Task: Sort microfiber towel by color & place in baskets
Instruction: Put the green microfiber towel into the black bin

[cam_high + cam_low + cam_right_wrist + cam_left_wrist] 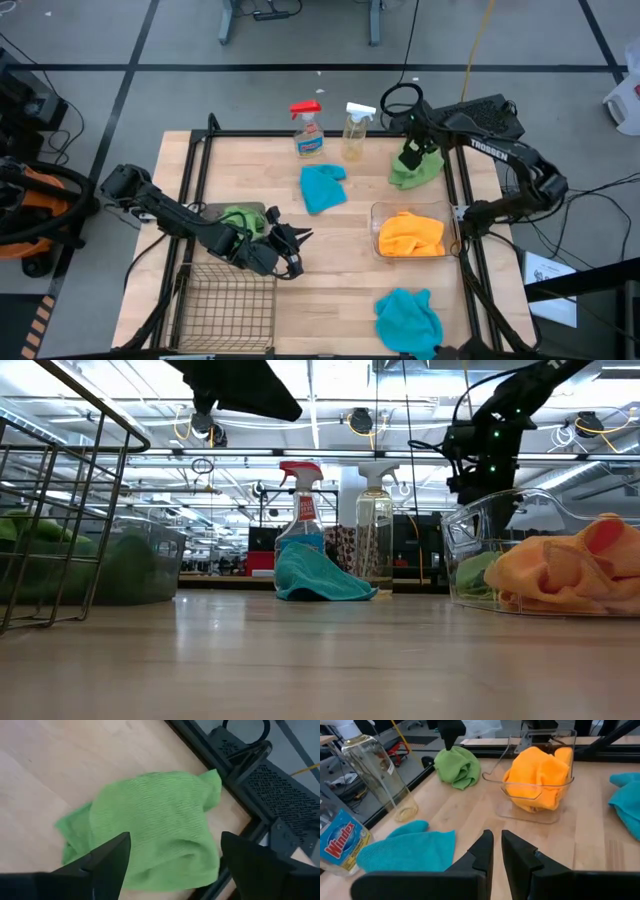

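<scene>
At the far right corner of the surface [330, 265], the right end effector [410, 157] is hovering with fingers spread wide over a crumpled green towel [414, 172], probably lining up to grip it. Orange towels are filling the clear tub [380, 212] nearby. Green cloth is sitting in the grey tub [205, 213] at left, beside the left end effector [292, 243], nearly closed and empty. Two teal towels are lying loose, one [322, 187] by the spray bottles [309, 128], one [407, 318] near the front edge. Beyond, an industrial room is showing.

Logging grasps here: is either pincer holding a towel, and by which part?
Nothing is held. The right pincer stands open over the green towel; the left pincer is shut, empty.
</scene>
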